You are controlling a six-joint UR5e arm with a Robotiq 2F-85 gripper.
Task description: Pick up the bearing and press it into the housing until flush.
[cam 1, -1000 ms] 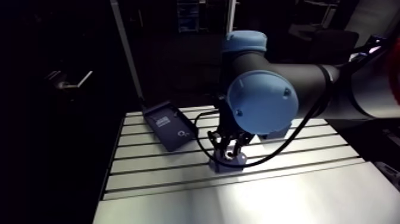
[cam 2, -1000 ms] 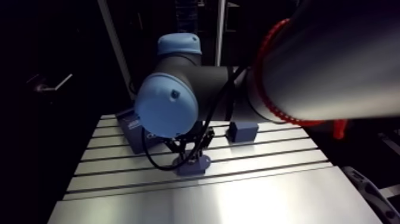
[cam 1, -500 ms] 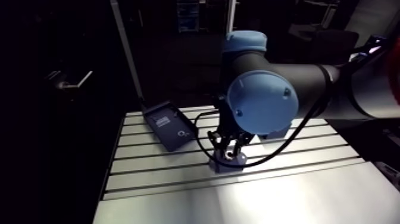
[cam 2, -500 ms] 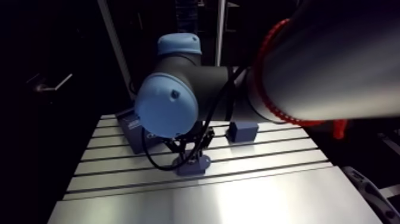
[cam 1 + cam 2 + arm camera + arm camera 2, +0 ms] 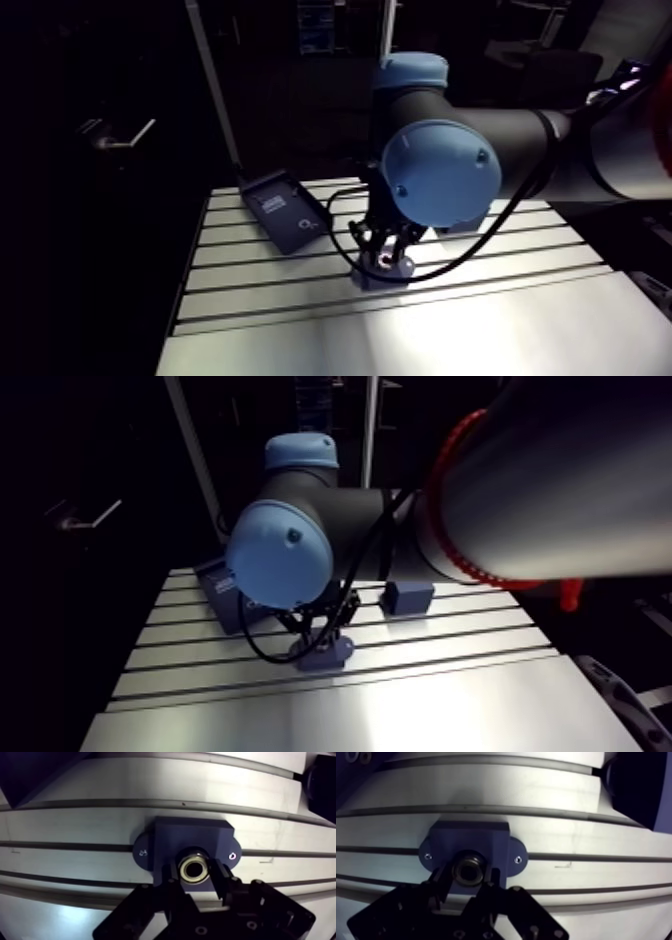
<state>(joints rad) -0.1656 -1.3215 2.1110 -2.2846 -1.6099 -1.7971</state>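
Your jaws are squeezing the little shiny bearing (image 5: 194, 868) from both sides, and it is sitting right at the middle of the dark blue housing (image 5: 192, 834). The housing is lying flat on the table (image 5: 75, 859). In the arm view, a flat dark box (image 5: 285, 210) is lying at about 10 o'clock from it and a small blue block (image 5: 407, 596) at about 1 o'clock.

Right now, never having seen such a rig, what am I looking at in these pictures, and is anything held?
It is one robot arm over a slotted metal table. Two pictures come from a camera on the arm's upper link, two from one at the wrist looking down past the gripper. Its two fingers clamp a small ring, the bearing, right over the hole of the dark blue housing. Farther off lie a dark flat case and a small blue block.
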